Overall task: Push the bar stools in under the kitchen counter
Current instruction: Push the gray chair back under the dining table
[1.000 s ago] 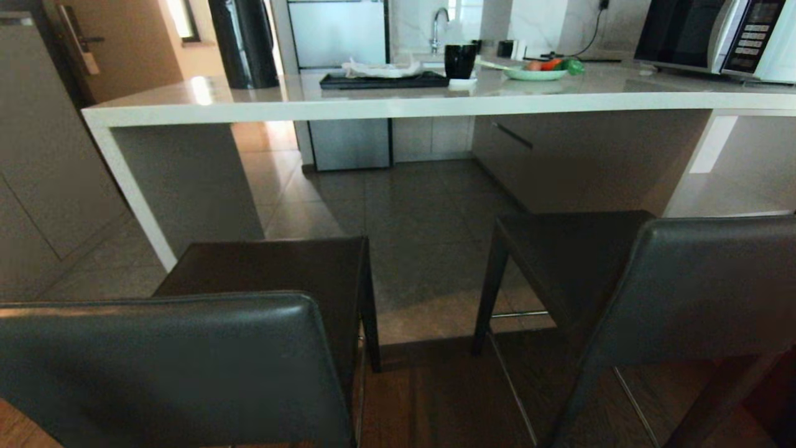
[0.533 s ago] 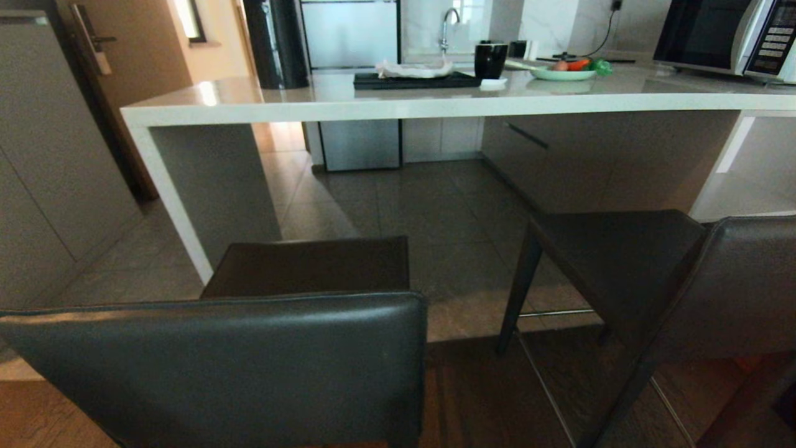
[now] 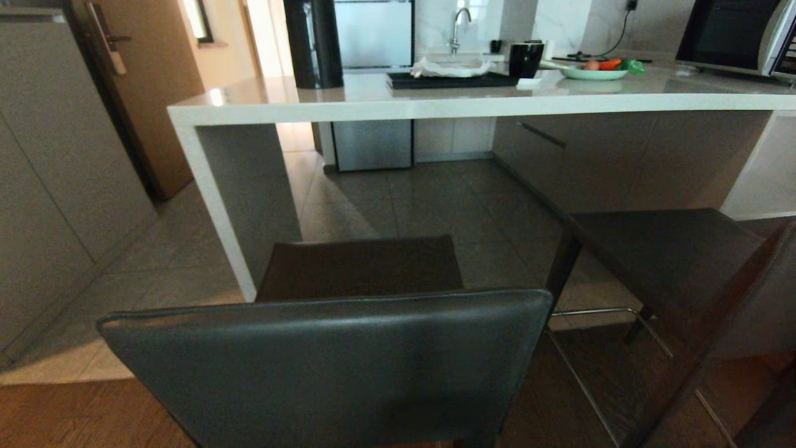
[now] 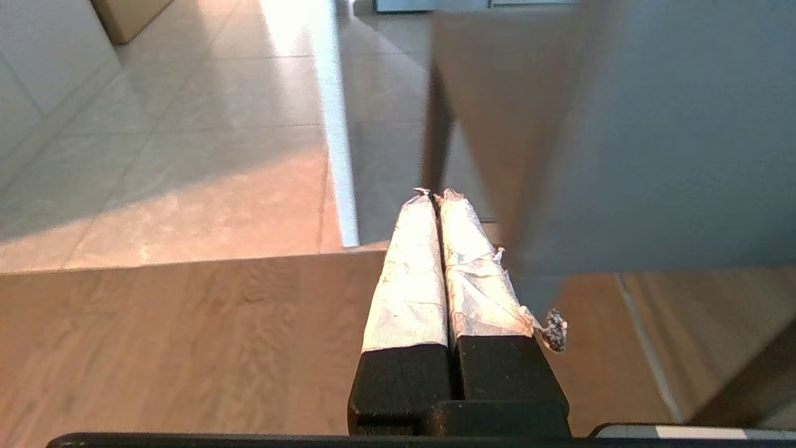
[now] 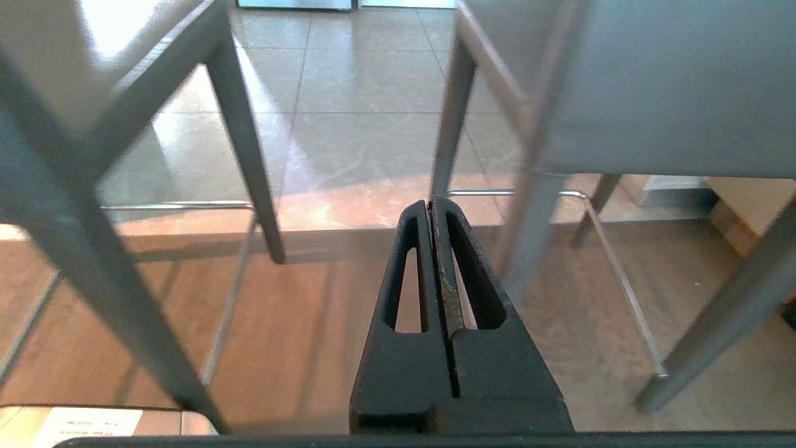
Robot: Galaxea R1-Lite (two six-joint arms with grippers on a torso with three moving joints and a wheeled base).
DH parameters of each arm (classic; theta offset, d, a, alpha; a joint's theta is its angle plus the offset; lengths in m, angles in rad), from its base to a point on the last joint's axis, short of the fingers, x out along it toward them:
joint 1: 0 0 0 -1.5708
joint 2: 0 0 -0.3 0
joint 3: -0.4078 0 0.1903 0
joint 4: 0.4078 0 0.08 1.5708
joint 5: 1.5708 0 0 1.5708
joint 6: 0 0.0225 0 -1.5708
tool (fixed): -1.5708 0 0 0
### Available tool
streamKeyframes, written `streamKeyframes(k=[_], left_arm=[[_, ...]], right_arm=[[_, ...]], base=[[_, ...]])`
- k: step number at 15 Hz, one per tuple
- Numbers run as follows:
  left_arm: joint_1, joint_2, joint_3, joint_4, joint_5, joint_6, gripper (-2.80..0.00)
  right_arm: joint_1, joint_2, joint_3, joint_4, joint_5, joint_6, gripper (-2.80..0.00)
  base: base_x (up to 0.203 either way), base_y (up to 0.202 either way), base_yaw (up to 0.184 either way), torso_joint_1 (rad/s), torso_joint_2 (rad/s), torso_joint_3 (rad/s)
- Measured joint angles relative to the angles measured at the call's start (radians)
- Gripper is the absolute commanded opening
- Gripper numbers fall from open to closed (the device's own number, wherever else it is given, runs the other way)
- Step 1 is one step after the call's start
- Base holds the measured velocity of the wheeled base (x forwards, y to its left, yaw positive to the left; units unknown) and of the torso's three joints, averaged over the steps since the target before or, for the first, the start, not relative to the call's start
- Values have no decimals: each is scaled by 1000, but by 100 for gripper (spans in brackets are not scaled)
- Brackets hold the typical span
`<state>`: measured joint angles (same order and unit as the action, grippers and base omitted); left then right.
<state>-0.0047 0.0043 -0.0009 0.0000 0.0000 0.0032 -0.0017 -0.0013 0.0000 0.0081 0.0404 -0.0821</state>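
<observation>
Two bar stools stand short of the kitchen counter (image 3: 435, 102): the left stool (image 3: 336, 367) sits just before the counter's white end panel (image 3: 214, 205), its seat edge not yet beneath the slab's front edge, and the right stool (image 3: 671, 261) stands apart from it, turned at an angle. Bare tiled floor (image 3: 423, 205) lies open under the counter beyond both seats. The left gripper (image 4: 435, 194) and right gripper (image 5: 431, 202) both have their fingers pressed together on nothing, well above the wood floor (image 4: 186, 336) at about the height of the stools' seats and backs.
</observation>
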Motion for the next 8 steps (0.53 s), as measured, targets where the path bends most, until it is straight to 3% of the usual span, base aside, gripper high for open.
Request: streamKeyframes(k=[4,8], left_arm=[[0,0,0,0,0,0,-280],[1,0,1,0,0,-1,-280]], right_arm=[[0,0,0,0,1,0,-280],[1,0,0,1,0,-1,-280]], base=[[0,172,0,1,0,1],[0,20,0,1,1,0]])
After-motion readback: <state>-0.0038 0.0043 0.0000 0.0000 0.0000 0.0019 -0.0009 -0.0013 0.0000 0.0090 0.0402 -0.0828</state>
